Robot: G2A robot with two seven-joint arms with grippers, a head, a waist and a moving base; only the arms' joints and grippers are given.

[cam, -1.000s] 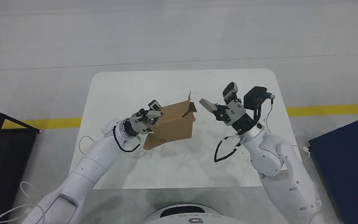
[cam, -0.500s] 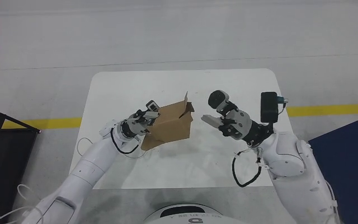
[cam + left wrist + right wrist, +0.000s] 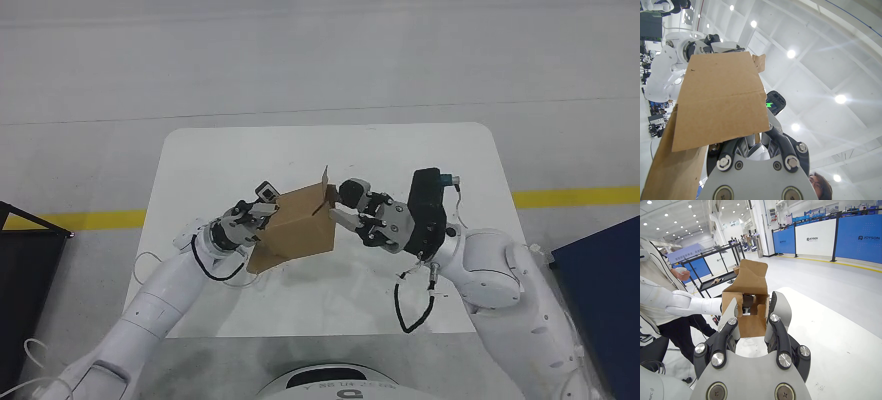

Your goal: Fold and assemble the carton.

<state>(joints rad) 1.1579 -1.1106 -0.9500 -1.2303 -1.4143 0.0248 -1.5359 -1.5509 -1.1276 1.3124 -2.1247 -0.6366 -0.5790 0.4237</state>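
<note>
Closed in with right gripper [image 3: 346, 206] on open end of brown cardboard carton [image 3: 298, 222], fingers spread, gripping nothing. Holds carton tilted above white rectangular table [image 3: 420, 160] by opposite end in clamped left gripper [image 3: 262, 203].

**Blind spots around the carton**

Right wrist view: the lower corners of the carton [image 3: 751, 291] sit behind the spread fingers of the right gripper [image 3: 753, 297]. A dark shape [image 3: 748, 301] shows through the open end; possibly part of the left gripper, too shadowed to tell.

Left wrist view: a cardboard flap covers the fingertips of the left gripper [image 3: 755, 139]. The carton's lower side runs off the frame edge. Its far edge hides most of the right gripper.

Top view: whether the right gripper touches the carton's open end is too small to tell. The tabletop [image 3: 200, 170] under the carton is hidden.
</note>
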